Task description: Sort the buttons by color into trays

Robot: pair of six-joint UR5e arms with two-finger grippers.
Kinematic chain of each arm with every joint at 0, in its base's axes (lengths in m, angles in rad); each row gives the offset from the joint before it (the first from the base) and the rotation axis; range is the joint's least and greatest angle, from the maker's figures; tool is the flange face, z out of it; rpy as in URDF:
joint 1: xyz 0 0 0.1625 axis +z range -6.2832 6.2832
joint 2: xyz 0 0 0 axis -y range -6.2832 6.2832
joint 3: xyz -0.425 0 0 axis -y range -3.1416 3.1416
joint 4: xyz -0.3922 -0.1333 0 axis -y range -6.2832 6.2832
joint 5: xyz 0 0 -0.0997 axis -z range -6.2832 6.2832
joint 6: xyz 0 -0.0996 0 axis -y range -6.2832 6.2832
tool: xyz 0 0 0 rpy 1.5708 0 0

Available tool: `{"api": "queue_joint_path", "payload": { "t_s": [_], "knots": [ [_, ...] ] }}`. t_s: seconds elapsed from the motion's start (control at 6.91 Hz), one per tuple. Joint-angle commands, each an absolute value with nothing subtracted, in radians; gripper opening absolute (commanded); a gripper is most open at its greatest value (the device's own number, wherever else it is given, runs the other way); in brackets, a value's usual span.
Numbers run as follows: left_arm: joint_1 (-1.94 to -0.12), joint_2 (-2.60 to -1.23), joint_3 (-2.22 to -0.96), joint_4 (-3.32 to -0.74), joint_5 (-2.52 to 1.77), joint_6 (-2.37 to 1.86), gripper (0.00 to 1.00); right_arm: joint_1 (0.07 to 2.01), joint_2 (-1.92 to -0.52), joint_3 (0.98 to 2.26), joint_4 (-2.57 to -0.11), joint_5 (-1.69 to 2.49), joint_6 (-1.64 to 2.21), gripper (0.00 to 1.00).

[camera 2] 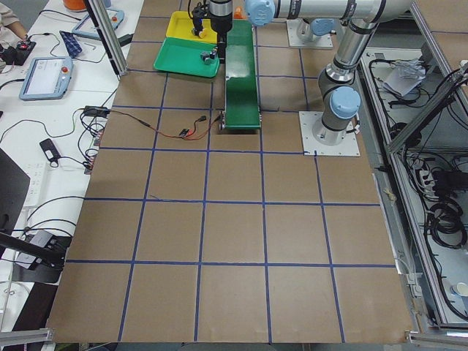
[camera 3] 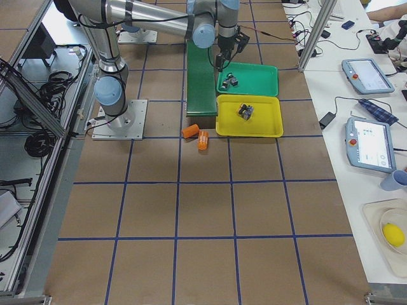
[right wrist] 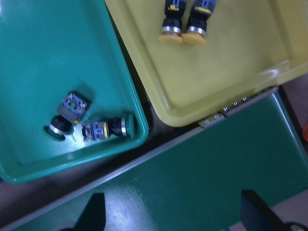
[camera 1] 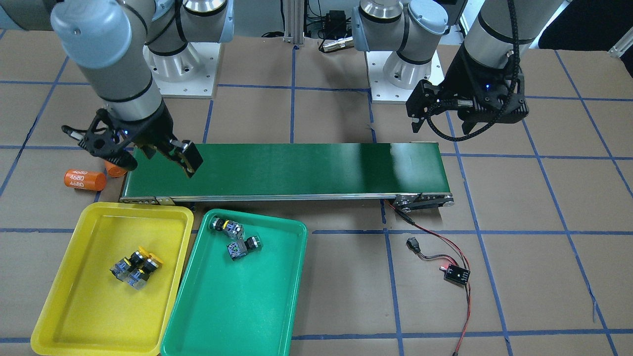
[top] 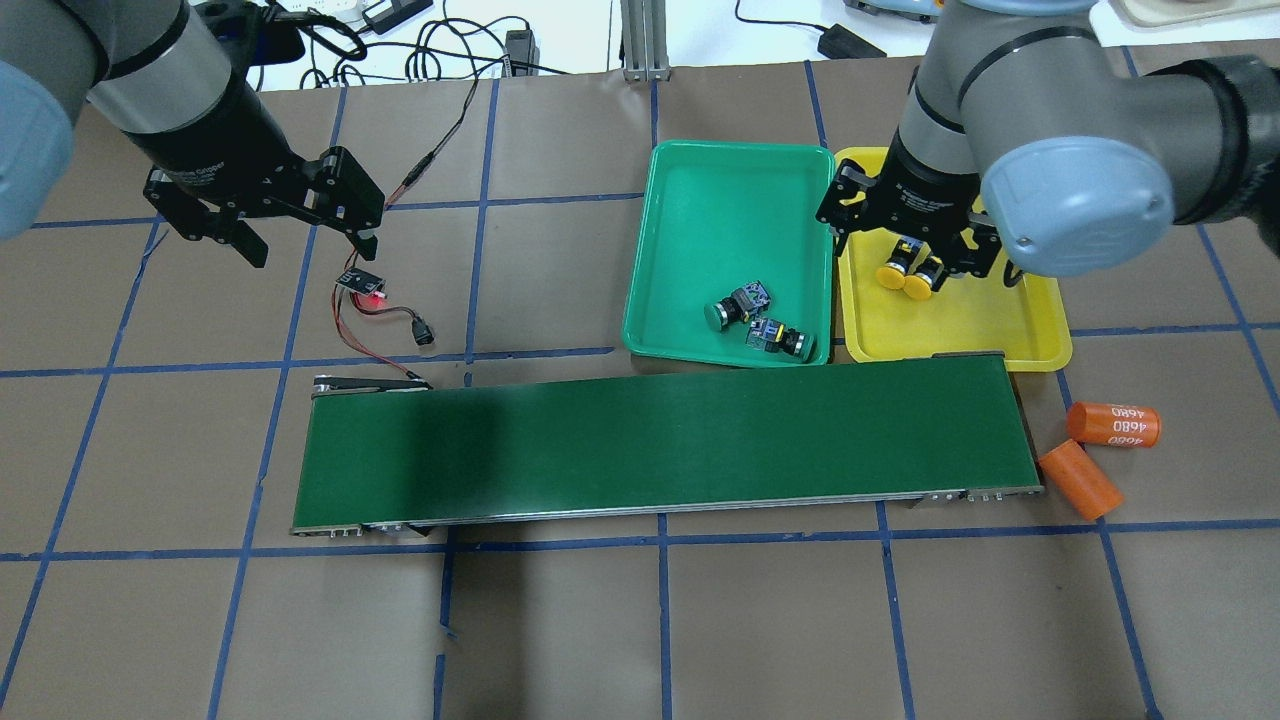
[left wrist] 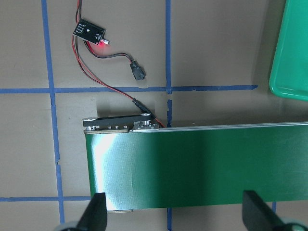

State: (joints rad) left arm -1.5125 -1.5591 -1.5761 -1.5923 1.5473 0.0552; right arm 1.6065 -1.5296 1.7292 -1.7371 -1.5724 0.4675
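Brown paper gridded with blue tape covers the counter [top: 600,620]. A belt [top: 660,440] runs along it. Beside its right half sit the green tray [top: 730,180] and, further right, the yellow tray [top: 1040,340]. The right tool [right wrist: 172,202] hangs spread and empty above the yellow tray. The left tool [left wrist: 174,195], also spread and empty, hangs far left. Two yellow buttons [camera 1: 136,264] lie in the yellow tray and two green buttons [camera 1: 236,238] in the green. Sorting looks complete, so the right tool should lift straight up, fingers wide, clear of the caps.

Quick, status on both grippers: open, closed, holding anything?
Left gripper: open, fingers wide apart, holding nothing.
Right gripper: open, fingers wide apart, holding nothing.
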Motion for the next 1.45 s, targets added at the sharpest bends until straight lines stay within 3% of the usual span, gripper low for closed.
{"api": "queue_joint_path", "payload": {
  "t_s": [0.0, 0.43, 1.3],
  "knots": [
    [-1.513, -1.560, -1.575, -1.592, 1.548, 0.055, 1.00, 1.592, -1.621, 1.724, -1.523, -1.575, 0.381, 1.00],
    [-1.513, -1.560, -1.575, -1.592, 1.546, 0.055, 1.00, 1.574, -1.718, 1.735, -1.502, -1.568, -0.041, 1.00],
    [-1.513, -1.560, -1.575, -1.592, 1.546, 0.055, 1.00, 1.571, -1.657, 1.658, -1.499, -1.566, -0.021, 1.00]
  ]
}}
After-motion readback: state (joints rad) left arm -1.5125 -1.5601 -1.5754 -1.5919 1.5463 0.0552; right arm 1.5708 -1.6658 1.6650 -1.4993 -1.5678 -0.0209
